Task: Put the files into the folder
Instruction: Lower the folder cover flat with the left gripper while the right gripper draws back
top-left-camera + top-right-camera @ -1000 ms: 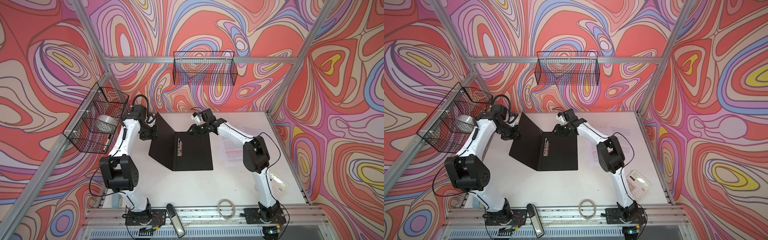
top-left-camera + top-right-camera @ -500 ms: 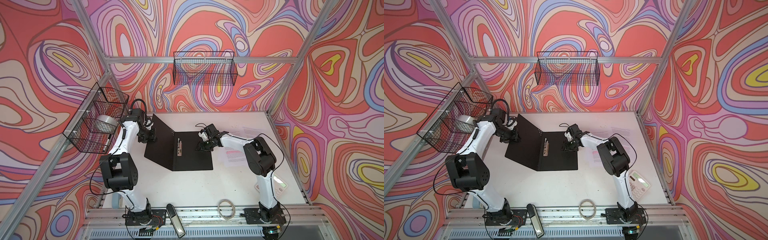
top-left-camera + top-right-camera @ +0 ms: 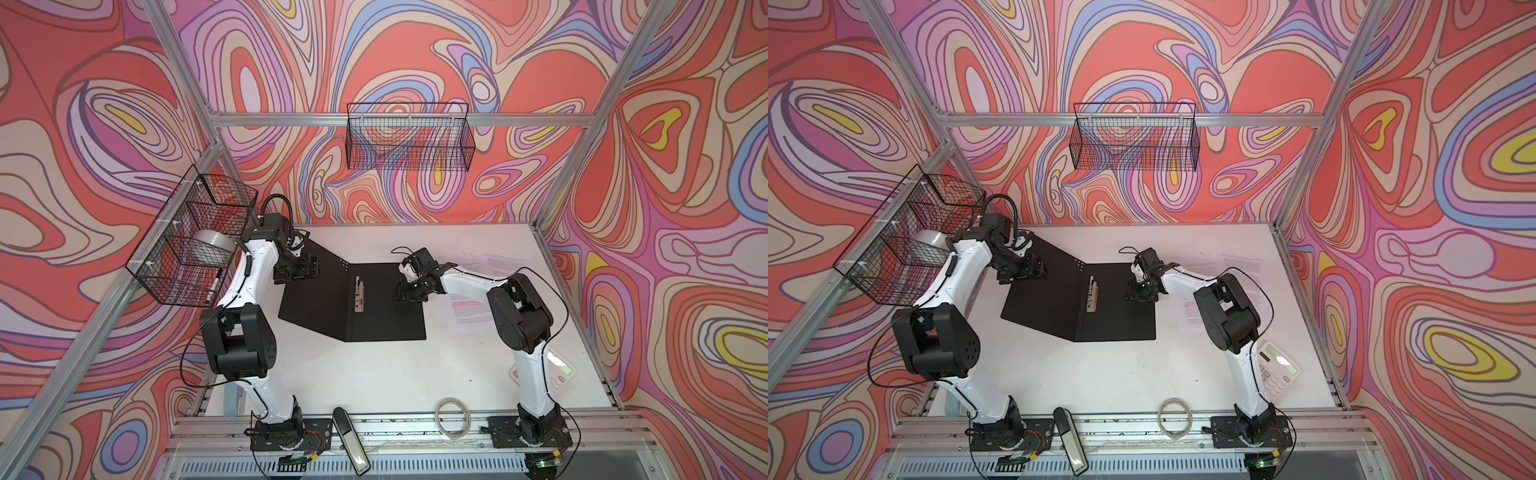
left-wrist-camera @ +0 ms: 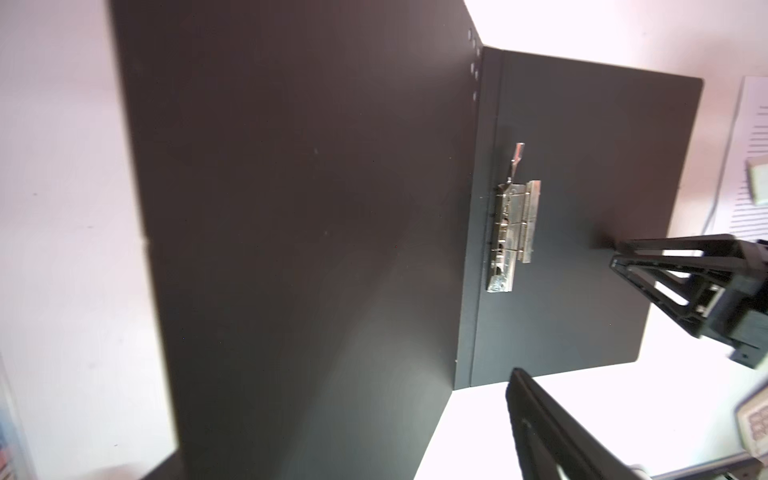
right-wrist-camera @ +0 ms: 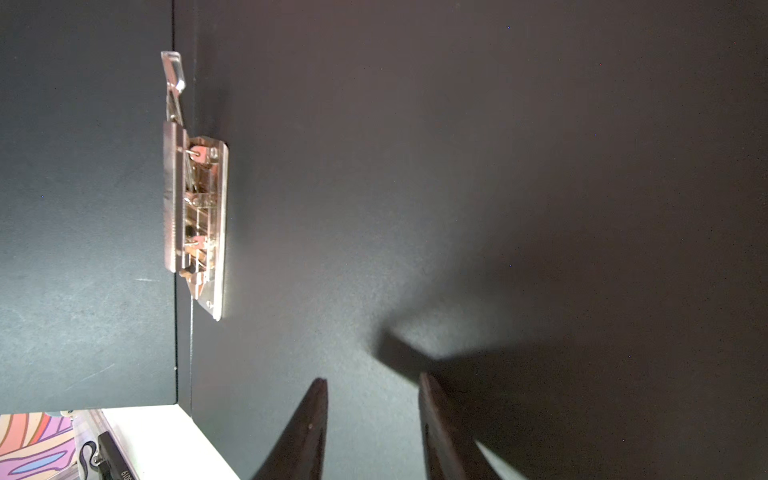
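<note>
1. My left claw (image 3: 297, 272) is open wide. In my left wrist view only one finger (image 4: 536, 419) shows, and it holds nothing.
2. This claw hangs at the outer edge of the folder's left flap (image 3: 320, 299). I cannot tell if it touches the flap.
3. My right claw (image 5: 372, 380) is open a little. There is a gap between its two fingers, and nothing sits in the gap.
4. Its tips point down at the folder's right flap (image 3: 390, 320), near the flap's right edge. They are on it or just over it. I cannot tell which.
5. The folder (image 3: 1121, 320) lies open on the table (image 3: 374, 374), between my two arms, black side up. The right flap lies flat. The left flap looks tilted up.
6. A shiny metal clip (image 5: 195, 208) sits on the right flap, just beside the fold. It is between my two claws.
7. The files (image 3: 465, 320) lie flat on the table, just to the right of the folder and not in it. My right arm hides part of them. One sheet has a pink line.
8. A calculator (image 3: 1277, 370) lies near the front right corner, partly behind my right arm.
9. One wire basket (image 3: 195, 241) hangs on the left wall. Another hangs on the back wall.
</note>
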Controlling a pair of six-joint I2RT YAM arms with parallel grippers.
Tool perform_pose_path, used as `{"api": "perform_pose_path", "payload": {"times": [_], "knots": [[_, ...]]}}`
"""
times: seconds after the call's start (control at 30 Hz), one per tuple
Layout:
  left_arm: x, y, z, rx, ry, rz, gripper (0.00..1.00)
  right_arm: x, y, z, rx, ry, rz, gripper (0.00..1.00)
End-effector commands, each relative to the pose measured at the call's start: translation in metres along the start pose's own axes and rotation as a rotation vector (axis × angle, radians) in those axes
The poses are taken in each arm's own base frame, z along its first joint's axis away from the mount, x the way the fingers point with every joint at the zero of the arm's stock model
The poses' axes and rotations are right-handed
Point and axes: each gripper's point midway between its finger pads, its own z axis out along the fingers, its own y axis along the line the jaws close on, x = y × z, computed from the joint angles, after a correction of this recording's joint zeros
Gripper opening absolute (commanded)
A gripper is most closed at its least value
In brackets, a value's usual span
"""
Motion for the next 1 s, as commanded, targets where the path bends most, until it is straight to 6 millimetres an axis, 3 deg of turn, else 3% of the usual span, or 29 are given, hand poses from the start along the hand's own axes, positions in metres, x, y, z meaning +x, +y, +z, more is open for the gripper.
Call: {"api": "perform_pose_path", "payload": {"times": [0.0,0.1,0.97], "knots": [[-0.007,0.010,-0.005,-0.062,-0.023,0.014,0.96,0.001,-0.002,-0.006,0.034,-0.007,-0.012,0.39],[-0.008,0.009,-0.008,-0.064,-0.034,0.024,1.00,-0.002,-0.001,-0.008,0.037,-0.011,-0.022,0.40],[-0.027,0.014,-0.035,-0.126,-0.099,0.077,1.00,-0.022,0.013,-0.026,0.047,-0.052,-0.065,0.43]]}}
